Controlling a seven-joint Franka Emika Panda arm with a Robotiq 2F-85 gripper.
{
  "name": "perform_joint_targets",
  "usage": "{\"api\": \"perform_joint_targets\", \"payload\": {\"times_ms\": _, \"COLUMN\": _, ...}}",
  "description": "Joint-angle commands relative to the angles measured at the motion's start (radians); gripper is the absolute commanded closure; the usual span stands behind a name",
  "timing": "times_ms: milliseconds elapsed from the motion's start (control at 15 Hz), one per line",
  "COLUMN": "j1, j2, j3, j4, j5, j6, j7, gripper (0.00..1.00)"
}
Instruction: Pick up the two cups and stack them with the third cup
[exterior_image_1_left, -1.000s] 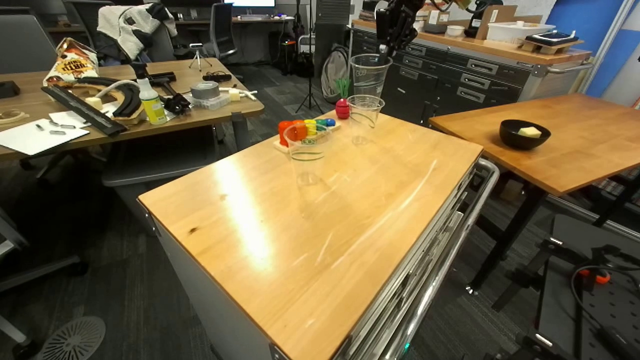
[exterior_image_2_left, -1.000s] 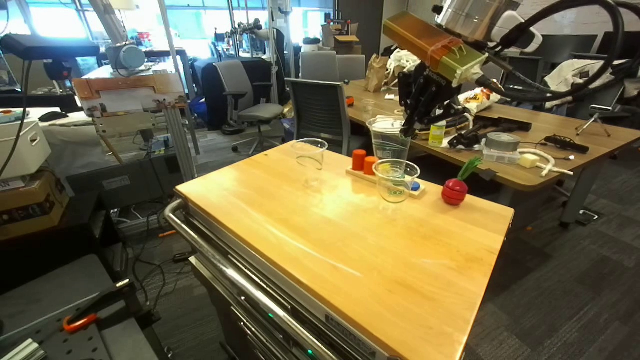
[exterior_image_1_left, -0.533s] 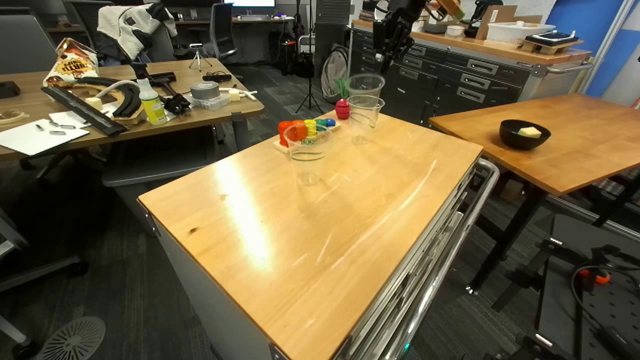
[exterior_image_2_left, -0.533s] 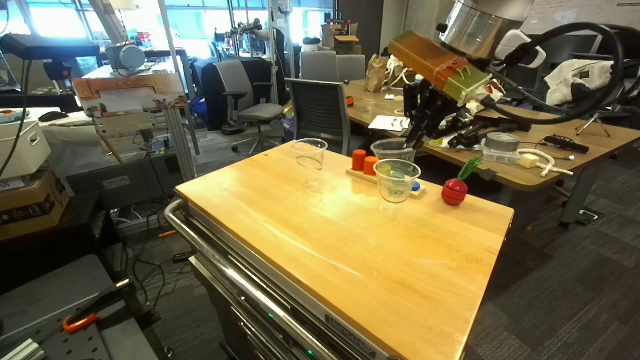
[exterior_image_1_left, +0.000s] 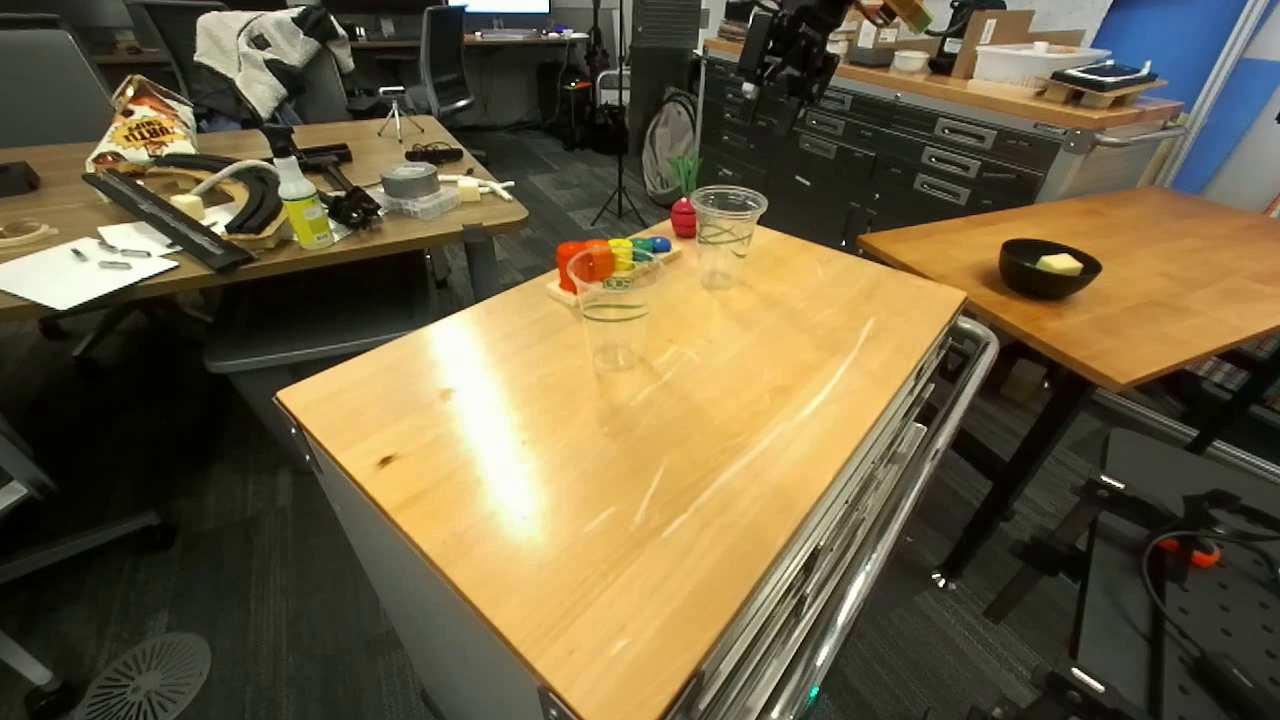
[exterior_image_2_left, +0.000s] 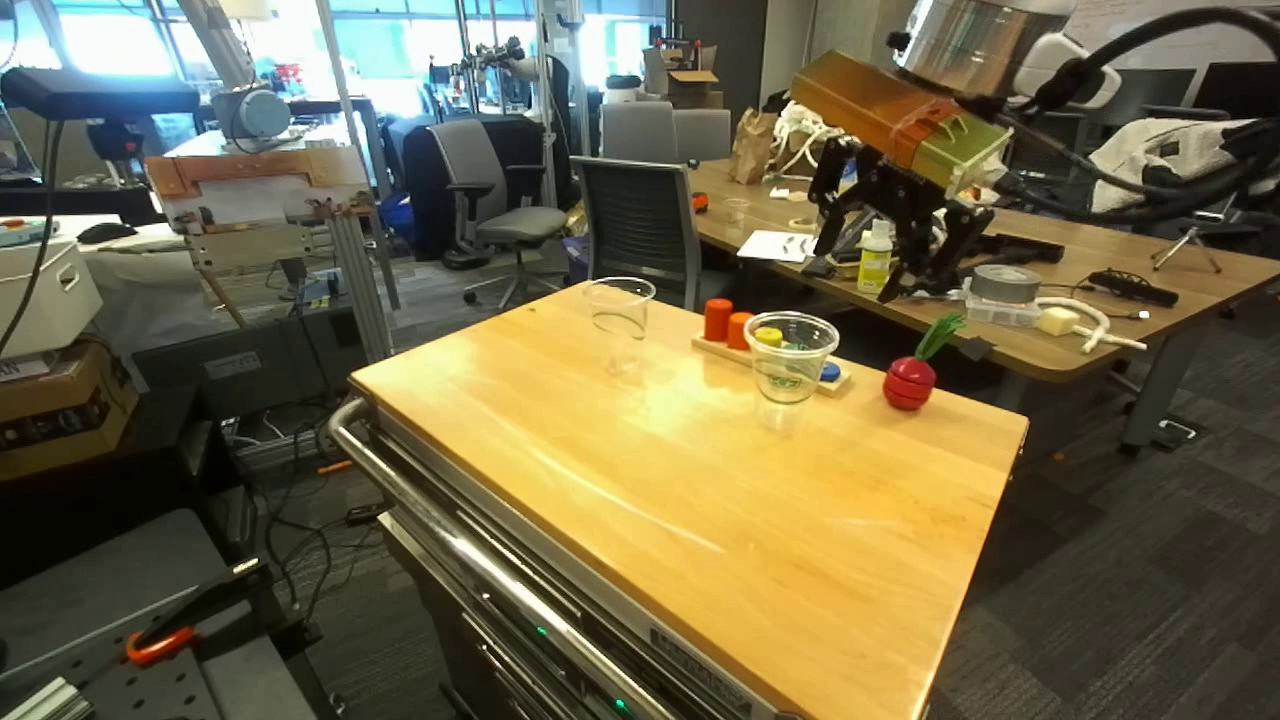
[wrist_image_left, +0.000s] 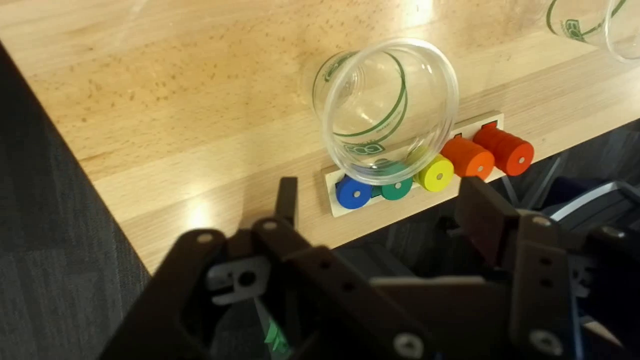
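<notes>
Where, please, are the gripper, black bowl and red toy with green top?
Gripper (wrist_image_left: 382, 201): wrist view, midway between its fingertips.
Black bowl (exterior_image_1_left: 1036, 286): in an exterior view, outer wall.
Red toy (exterior_image_2_left: 908, 387): in an exterior view, red body.

In an exterior view, a silver cylinder (exterior_image_2_left: 980, 45) and a rounded white piece (exterior_image_2_left: 1042, 62) can be seen. Beside them, an orange box-shaped housing (exterior_image_2_left: 868, 105) is finished with a yellow-green end (exterior_image_2_left: 962, 152). Thick black cables (exterior_image_2_left: 1185, 18) are bent in curves. The claw (exterior_image_2_left: 855, 280) is made of black, jointed links (wrist_image_left: 370, 314); in the wrist view, pale round screws (wrist_image_left: 408, 345) and a light grey bracket (wrist_image_left: 260, 269) with a dark hole (wrist_image_left: 246, 278) are noticed.
</notes>
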Motion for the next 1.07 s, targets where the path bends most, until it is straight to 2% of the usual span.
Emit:
{"api": "perform_joint_targets", "payload": {"times_ms": 0, "j1": 0.037, "j2": -0.103, "j3": -0.020, "j4": -0.046, "j5": -0.133, "j6": -0.007, "j7": 0.046, "gripper": 0.00}}
{"api": "perform_joint_targets", "payload": {"times_ms": 333, "j1": 0.142, "j2": -0.221, "j3": -0.040, "j4": -0.125, "j5": -0.417, "j6": -0.008, "j7": 0.225, "gripper": 0.00}}
{"api": "perform_joint_targets", "payload": {"times_ms": 467, "j1": 0.172, "j2": -0.250, "j3": -0.028, "j4": -0.159, "j5": -0.478, "j6": -0.021, "j7": 0.279, "gripper": 0.00}}
{"api": "perform_joint_targets", "payload": {"times_ms": 600, "j1": 0.205, "j2": -0.264, "j3": -0.014, "j4": -0.192, "j5": -0.510, "j6": -0.032, "j7": 0.328, "gripper": 0.00}}
{"api": "perform_joint_targets", "payload": {"times_ms": 1000, "j1": 0.275, "j2": -0.258, "j3": 0.042, "j4": -0.247, "j5": -0.448, "j6": -0.065, "j7": 0.430, "gripper": 0.00}}
